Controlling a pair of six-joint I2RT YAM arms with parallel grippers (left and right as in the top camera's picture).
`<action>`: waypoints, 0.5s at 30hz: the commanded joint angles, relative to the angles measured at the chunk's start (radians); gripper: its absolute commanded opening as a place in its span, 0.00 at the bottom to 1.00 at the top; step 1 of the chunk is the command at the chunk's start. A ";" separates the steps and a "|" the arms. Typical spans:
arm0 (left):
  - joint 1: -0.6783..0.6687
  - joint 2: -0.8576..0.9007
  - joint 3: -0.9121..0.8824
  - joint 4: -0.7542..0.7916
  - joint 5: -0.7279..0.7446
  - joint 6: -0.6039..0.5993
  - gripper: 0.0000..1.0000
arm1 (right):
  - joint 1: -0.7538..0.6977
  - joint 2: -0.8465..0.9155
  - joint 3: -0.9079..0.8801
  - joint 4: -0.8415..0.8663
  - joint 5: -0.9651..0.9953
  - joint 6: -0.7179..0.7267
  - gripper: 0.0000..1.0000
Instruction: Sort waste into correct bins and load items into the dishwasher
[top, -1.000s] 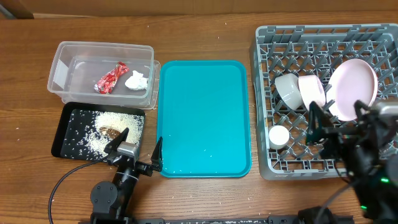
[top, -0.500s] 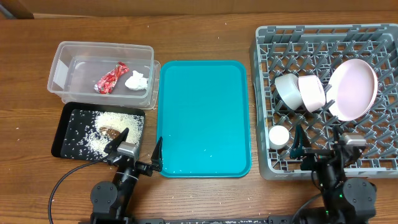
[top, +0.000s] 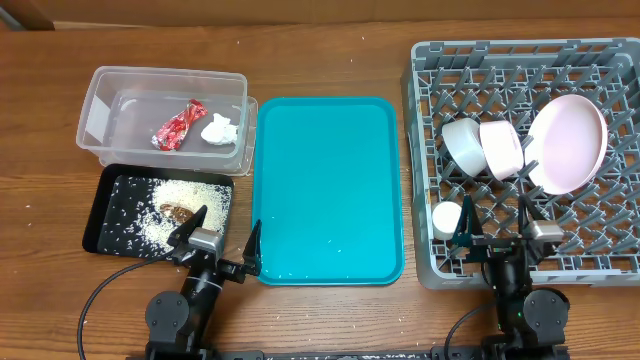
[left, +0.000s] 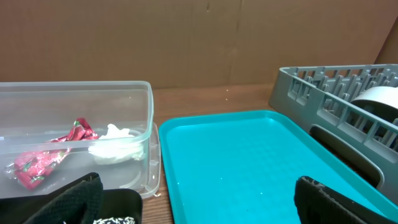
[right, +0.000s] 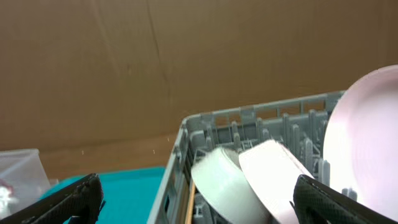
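The red wrapper (top: 179, 125) and white tissue ball (top: 219, 130) lie in the clear tub (top: 100, 95); both show in the left wrist view, wrapper (left: 43, 158), tissue (left: 115, 142). Rice scraps with a brown lump (top: 178, 212) lie in the black tray (top: 105, 232). The grey rack (top: 430, 150) holds the white bowl (top: 462, 143), pink bowl (top: 502, 149), pink plate (top: 568, 140) and white cup (top: 448, 218). A chopstick (right: 189, 205) shows inside the rack in the right wrist view. My left gripper (top: 220, 243) is open and empty at the front left. My right gripper (top: 495, 235) is open and empty over the rack's front edge.
The teal serving tray (top: 328, 190) lies between the bins and the rack, with a few rice grains on it. A brown board wall (left: 186, 37) stands behind the table.
My right arm has pulled back from the rack's right side to the front edge, lower and more to the left. The left arm has not moved.
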 joint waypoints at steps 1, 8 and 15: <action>0.006 -0.011 -0.004 0.002 0.012 0.019 1.00 | -0.004 -0.013 -0.010 0.010 0.010 0.000 1.00; 0.006 -0.011 -0.004 0.001 0.012 0.019 1.00 | -0.004 -0.011 -0.010 -0.097 0.009 0.000 1.00; 0.006 -0.011 -0.004 0.001 0.012 0.019 1.00 | -0.004 -0.009 -0.010 -0.097 0.009 0.000 1.00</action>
